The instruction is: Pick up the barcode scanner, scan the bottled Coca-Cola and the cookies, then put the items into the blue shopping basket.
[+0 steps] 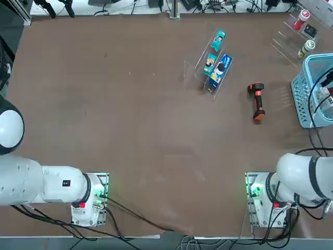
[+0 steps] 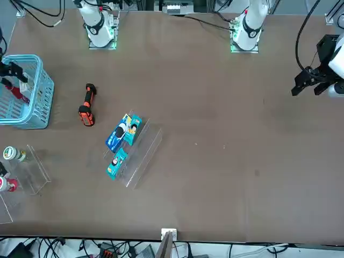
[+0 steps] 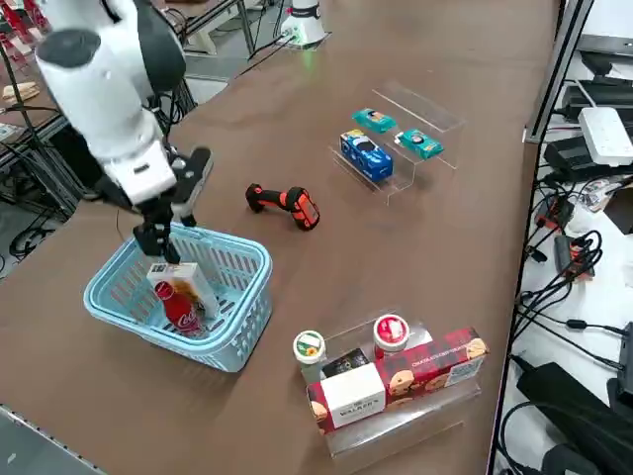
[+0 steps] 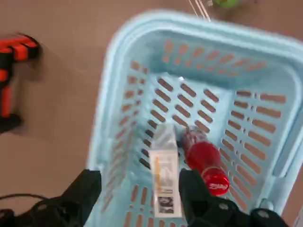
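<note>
1. The barcode scanner (image 1: 257,101), a black pistol-shaped handheld with orange trim at both ends, is lying flat on the brown table (image 1: 130,130), just left of the basket in the top view; its long axis is running near to far, the head with its sideways black stub at the far end.
2. The blue shopping basket (image 3: 242,312), light blue plastic with slotted walls and floor, is sitting at the table's right edge.
3. The bottled Coca-Cola (image 4: 203,158), slim and all red, is lying in the basket beside the cookies (image 4: 164,170), a flat white box that is leaning against it.
4. The right gripper (image 4: 137,191) is hovering above the basket's rim, its fingers (image 4: 87,187) spread apart and holding nothing.
5. The right wrist view is showing the bottle's cap and the box's printed edge; the top view is cutting off most of the basket.
6. A clear acrylic stand (image 1: 200,65) left of the scanner is holding a blue packet (image 1: 221,69) and two small teal packets (image 1: 218,39).
</note>
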